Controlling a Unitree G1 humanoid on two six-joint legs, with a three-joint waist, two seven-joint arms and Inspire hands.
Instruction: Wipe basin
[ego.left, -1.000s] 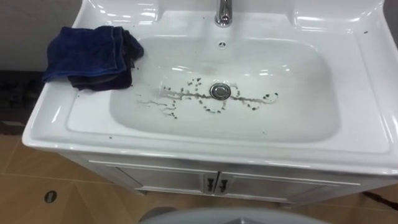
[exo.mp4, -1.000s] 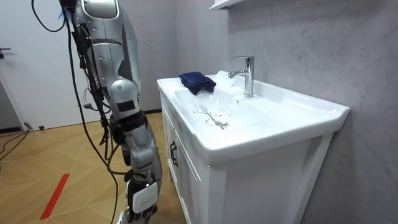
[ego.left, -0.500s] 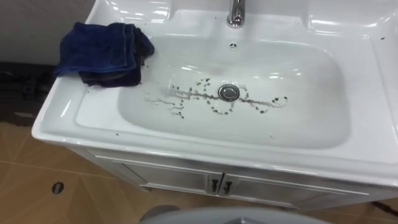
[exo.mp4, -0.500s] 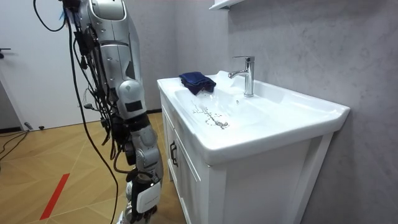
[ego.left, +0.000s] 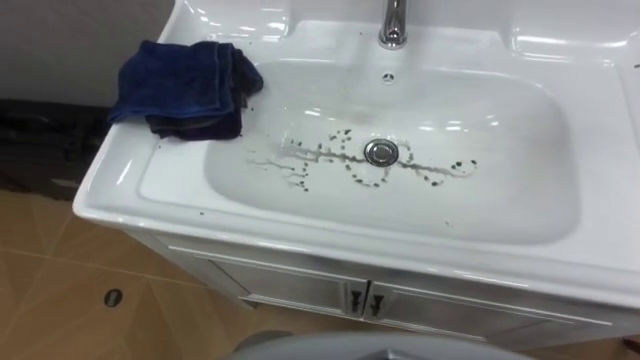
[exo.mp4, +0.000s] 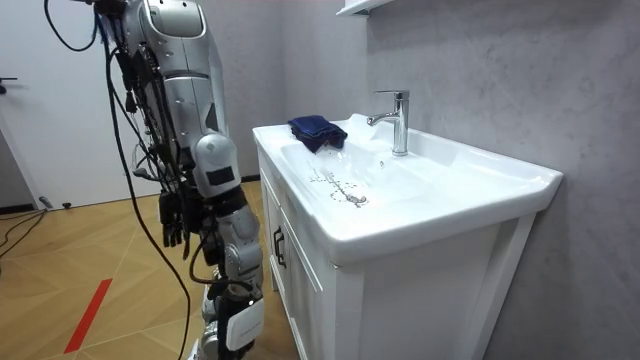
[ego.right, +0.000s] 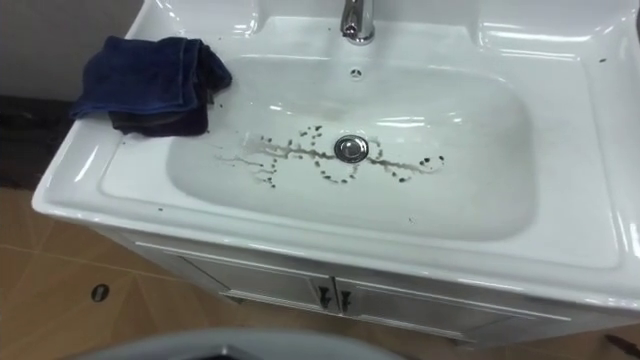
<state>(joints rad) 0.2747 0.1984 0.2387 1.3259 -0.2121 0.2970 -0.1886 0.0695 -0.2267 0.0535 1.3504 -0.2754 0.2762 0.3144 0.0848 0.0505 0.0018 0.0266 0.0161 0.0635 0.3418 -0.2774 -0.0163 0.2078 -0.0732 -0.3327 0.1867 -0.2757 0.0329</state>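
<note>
A white basin (ego.left: 130, 190) sits on a cabinet straight before me. Dark specks and streaks of dirt (ego.left: 340, 160) run across its bottom on both sides of the metal drain (ego.left: 380, 152). A folded dark blue cloth (ego.left: 190, 85) lies on the basin's far left rim, partly over the bowl's edge; the room view has the cloth (exo.mp4: 315, 130) beside the faucet. In the room view I stand on the wooden floor just in front of the cabinet, and my right hand (exo.mp4: 172, 215) hangs by my hip with its fingers relaxed, holding nothing.
A chrome faucet (ego.left: 393, 25) rises at the back middle of the basin. Below the rim are two white cabinet doors with small handles (ego.left: 360, 300). A grey wall backs the basin (exo.mp4: 400, 200), and open wooden floor lies behind me.
The room view shows me standing in about the same place, and my hanging arm has swung forward a little. The eye view has shifted; cloth and dirt lie unmoved.
</note>
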